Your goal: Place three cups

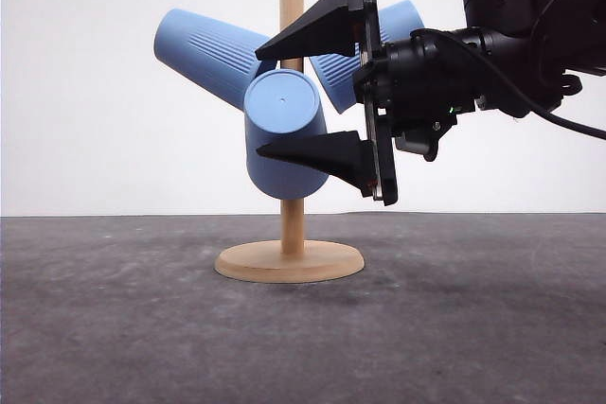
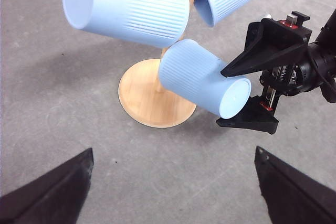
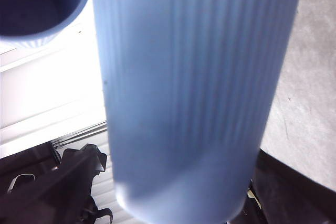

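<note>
The gray counter lies in front, and a wooden stand sits on it with a round flat base and a tall thin pole.

Three light-blue cups hang on the stand, all tipped on their sides. The front cup is nearest, with its flat round bottom facing the camera in the front view. It sits right in front of the pole, about halfway up. The right tool is spread wide around this cup. One black finger is up at 12 o'clock from the cup and the other finger is down at about 4 o'clock. Whether they touch the cup is hard to tell. In the right wrist view, the front cup looks very big and blurry between the tool's fingers.

Behind it, the left cup points out toward 10 o'clock from the pole. The right cup points toward 2 o'clock and is partly hidden by the right tool.

In the left wrist view, the left tool is open, with its two dark fingers far apart and holding nothing. It hangs over the counter, well apart from the stand.
</note>
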